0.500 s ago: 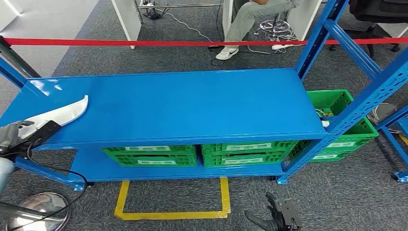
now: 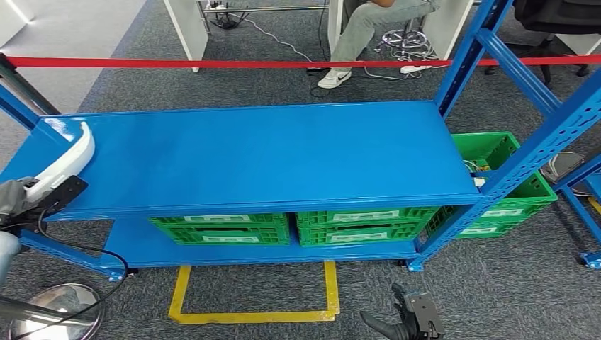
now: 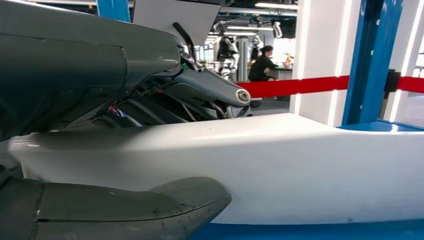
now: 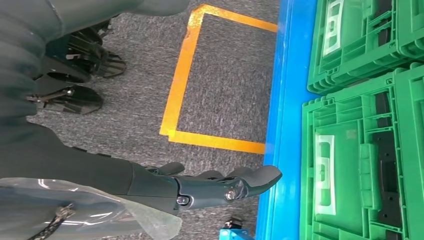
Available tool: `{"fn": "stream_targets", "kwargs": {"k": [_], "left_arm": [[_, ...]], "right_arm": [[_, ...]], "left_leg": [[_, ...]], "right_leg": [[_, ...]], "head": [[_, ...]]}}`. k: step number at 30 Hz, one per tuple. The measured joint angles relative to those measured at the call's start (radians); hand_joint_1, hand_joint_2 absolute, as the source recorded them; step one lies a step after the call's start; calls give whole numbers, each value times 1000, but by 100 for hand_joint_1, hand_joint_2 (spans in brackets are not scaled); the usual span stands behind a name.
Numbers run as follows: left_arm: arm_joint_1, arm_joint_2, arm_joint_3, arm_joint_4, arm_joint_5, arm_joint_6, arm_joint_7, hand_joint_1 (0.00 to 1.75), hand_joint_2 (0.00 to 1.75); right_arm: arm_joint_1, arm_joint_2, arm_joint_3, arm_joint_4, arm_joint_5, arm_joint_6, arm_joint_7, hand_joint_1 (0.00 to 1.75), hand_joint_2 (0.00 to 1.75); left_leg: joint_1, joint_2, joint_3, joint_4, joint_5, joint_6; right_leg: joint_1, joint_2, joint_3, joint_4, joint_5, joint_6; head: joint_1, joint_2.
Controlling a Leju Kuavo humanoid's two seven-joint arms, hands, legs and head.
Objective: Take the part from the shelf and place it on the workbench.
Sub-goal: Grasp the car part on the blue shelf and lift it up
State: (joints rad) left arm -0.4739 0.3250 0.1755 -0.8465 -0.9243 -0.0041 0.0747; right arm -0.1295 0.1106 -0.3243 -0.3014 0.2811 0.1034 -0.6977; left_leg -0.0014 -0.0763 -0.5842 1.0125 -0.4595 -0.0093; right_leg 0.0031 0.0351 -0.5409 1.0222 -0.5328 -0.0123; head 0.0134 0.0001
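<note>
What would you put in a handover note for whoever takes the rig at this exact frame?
Left hand: grips the white part at the left end of the blue shelf. The left wrist view shows the part low over the blue top; whether it touches I cannot tell.
Right hand: holds nothing, hangs low over the carpet by the green crates.
Done: part gripped at the shelf.
Left: bring it to the workbench, set it down, let go, pull the arm back.

Your left hand (image 2: pixel 20 195) sits low at your left side, thumb (image 3: pixel 125 212) under and fingers (image 3: pixel 210 90) over the white part (image 2: pixel 67 159) it grips. Your right hand (image 2: pixel 404 322) hangs low by your right side, fingers (image 4: pixel 225 187) loosely extended, holding nothing.
</note>
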Motion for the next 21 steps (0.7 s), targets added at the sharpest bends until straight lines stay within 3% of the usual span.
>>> {"fn": "stream_targets", "kwargs": {"k": [9, 21], "left_arm": [[12, 0, 0, -11, 5, 16, -8, 175, 175], [124, 0, 12, -138, 15, 87, -81, 175, 175]], "right_arm": [[1, 0, -1, 2, 0, 0, 0, 0, 175], [8, 0, -19, 2, 2, 2, 0, 0, 175]], "left_leg": [[0, 0, 0, 0, 0, 0], [0, 0, 0, 0, 0, 0]], "right_leg": [[0, 0, 0, 0, 0, 0], [0, 0, 0, 0, 0, 0]], "head": [[0, 0], [0, 0]]}}
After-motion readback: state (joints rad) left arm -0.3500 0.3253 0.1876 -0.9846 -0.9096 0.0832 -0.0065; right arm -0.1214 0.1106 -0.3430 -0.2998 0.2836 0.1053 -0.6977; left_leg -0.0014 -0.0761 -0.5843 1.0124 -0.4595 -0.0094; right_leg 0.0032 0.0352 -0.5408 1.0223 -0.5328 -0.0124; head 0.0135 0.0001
